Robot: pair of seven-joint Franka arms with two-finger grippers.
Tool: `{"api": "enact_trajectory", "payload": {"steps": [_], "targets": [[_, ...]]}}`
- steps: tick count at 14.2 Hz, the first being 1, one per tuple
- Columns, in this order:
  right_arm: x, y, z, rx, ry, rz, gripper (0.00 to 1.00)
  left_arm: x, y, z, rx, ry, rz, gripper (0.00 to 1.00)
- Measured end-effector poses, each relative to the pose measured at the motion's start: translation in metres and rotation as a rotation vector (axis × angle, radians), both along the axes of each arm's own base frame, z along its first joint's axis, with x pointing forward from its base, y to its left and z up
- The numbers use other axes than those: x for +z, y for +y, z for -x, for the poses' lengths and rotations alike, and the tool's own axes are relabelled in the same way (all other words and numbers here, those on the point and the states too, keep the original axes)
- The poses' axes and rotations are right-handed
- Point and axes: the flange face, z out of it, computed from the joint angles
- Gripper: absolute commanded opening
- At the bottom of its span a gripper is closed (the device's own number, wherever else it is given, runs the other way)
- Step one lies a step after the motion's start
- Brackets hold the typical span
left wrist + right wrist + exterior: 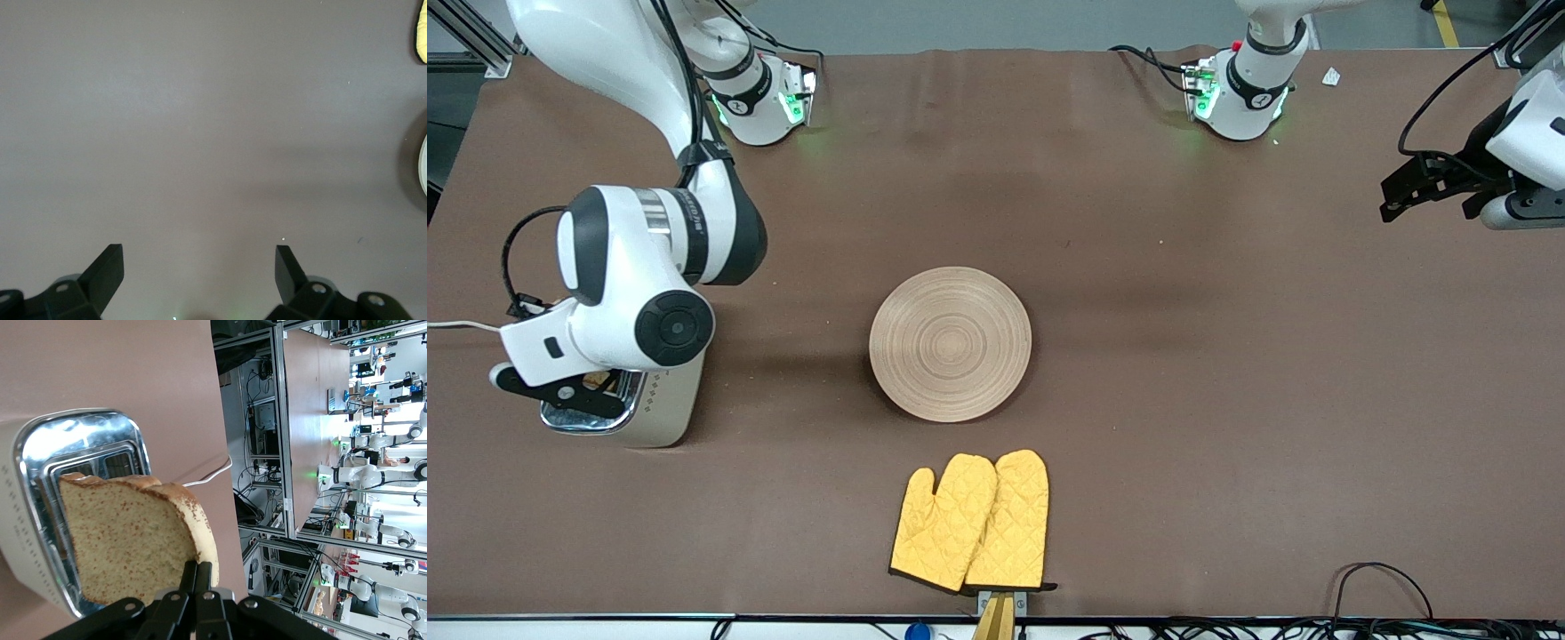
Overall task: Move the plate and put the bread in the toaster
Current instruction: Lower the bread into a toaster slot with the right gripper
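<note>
At the frame's lower left, the bread (127,540) hangs over the toaster (660,411), pinched in the closed right gripper (197,577) (left gripper (200,267) waits, gaping empty).

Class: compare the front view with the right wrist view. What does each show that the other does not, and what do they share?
Front view only: the round wooden plate, yellow quilted oven mitts nearer the camera, and the open left gripper waiting at its table end.
Right wrist view only: the brown speckled bread slice clearly seen, pinched by the right gripper.
Both: the beige chrome-topped toaster.

Bread (127,533) over open toaster (80,453) slots
</note>
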Motion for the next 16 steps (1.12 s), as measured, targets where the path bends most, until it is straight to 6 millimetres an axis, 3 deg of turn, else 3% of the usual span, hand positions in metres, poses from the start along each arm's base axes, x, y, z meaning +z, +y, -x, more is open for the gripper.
{"api": "enact_trajectory", "payload": {"steps": [7,16], "targets": [[-0.024,-0.021,-0.005,0.035,0.027,0.014,0.0,-0.001,0.0,-0.001,0.0,0.003,0.0,1.0],[-0.04,-0.023,0.001,0.038,0.065,0.026,0.0,-0.003,0.0,-0.001,0.001,0.006,0.0,1.0]]}}
